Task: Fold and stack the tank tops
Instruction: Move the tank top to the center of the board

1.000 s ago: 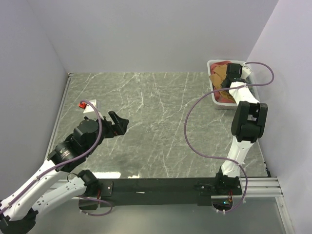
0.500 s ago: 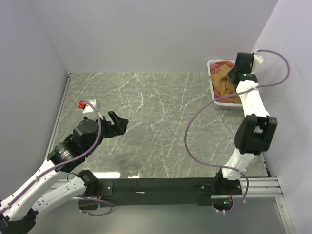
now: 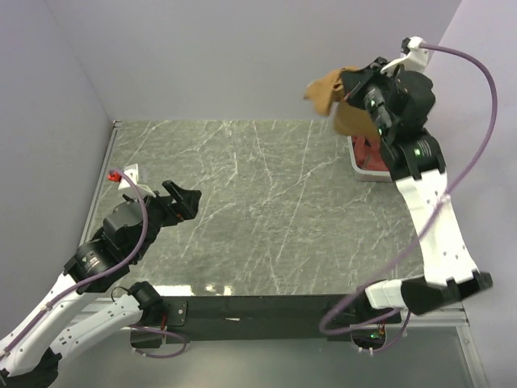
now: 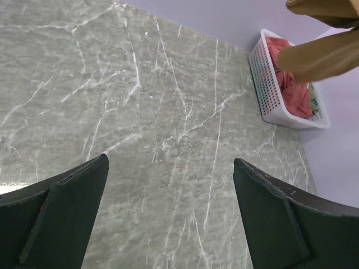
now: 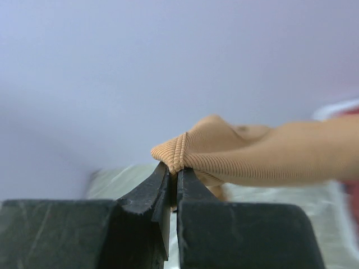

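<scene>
My right gripper (image 3: 349, 83) is raised high above the back right of the table and is shut on the tan-brown tank top (image 3: 331, 99), which hangs from it in the air. In the right wrist view the fingers (image 5: 162, 185) pinch a ribbed seam of the tan cloth (image 5: 247, 157). The rust-red tank top (image 3: 370, 153) lies in the white mesh basket (image 3: 362, 171); it also shows in the left wrist view (image 4: 289, 84). My left gripper (image 3: 184, 202) is open and empty, well above the left of the table.
The marble table (image 3: 258, 202) is walled by lilac panels at the back and sides. The basket stands in the back right corner (image 4: 269, 101). A black rail (image 3: 266, 309) runs along the near edge between the arm bases.
My right gripper has risen out of the basket and swung left, lifting the tan-brown tank top clear of it. My left arm has shifted slightly left and higher.
</scene>
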Tool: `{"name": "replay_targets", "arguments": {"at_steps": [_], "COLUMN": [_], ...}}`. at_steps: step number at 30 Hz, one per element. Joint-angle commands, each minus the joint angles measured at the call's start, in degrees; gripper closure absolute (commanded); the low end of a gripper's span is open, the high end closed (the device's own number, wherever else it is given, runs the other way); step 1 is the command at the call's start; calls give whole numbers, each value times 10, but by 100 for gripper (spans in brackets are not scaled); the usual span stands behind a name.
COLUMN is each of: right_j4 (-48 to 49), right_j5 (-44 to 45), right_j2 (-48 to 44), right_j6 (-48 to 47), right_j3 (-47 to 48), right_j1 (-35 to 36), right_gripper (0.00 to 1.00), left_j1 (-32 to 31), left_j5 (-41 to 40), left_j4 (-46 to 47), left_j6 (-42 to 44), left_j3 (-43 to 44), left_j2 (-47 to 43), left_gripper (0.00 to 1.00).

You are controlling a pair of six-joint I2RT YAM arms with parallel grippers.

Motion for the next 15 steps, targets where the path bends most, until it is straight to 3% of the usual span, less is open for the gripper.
{"name": "replay_targets", "arguments": {"at_steps": [1,6,11,15], "right_j4": [43,64,71,93], "right_j5": [-47,-94,-114,-145], "right_j2": [-74,-118,-89,-48], "right_j6": [-8,14,36,57], "right_j3": [-6,-29,-73,-167], "right_j1": [47,118,118,118], "right_gripper": [100,100,99,95], "left_j1": [-1,-2,-1,-2], "left_j5": [-26,-27,-24,-25], "left_j4": [-3,2,19,36], "left_j6": [-12,-19,-37,-58], "left_j3": [21,26,7,-27], "left_j2": [-7,-5,6,12], "left_gripper": [1,1,1,1]}}
